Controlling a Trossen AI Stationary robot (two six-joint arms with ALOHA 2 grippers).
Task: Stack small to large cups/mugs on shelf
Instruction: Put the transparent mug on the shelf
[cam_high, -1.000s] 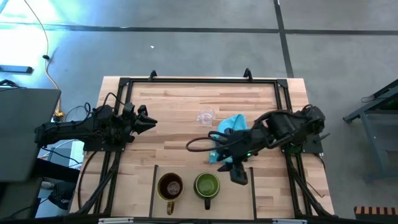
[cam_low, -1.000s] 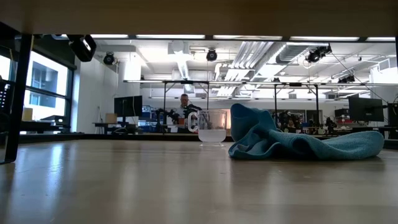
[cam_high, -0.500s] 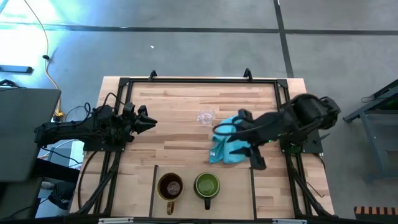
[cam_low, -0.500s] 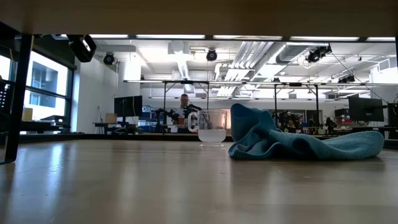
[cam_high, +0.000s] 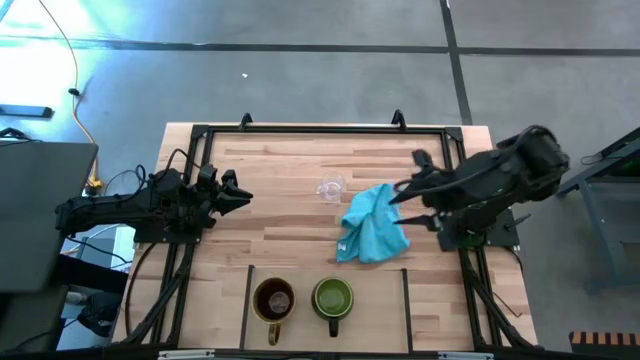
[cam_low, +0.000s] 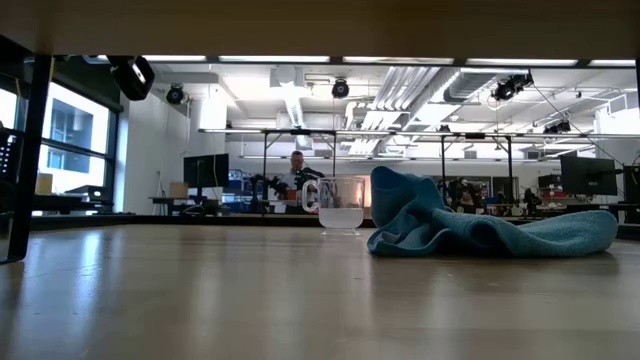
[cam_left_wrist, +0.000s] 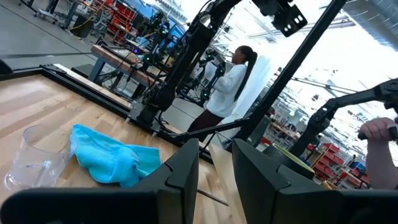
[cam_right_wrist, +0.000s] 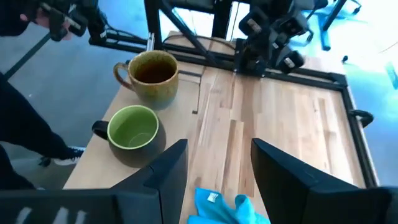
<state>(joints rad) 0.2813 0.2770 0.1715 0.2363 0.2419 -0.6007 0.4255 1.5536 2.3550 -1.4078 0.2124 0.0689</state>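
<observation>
While the left gripper (cam_high: 244, 193) waited at the table's left side with its dark fingers a narrow gap apart and empty, the right gripper (cam_high: 417, 175) hung raised by the right frame rail, jaws partly open, holding nothing. The crumpled turquoise cloth (cam_high: 373, 232) lay just beside it. The small clear glass cup (cam_high: 331, 187) stood mid-table, bare wood around it. The tan handled mug (cam_high: 272, 300) and green-lined dark mug (cam_high: 332, 298) sat side by side in the slatted wooden shelf (cam_high: 420, 320) at the near edge.
</observation>
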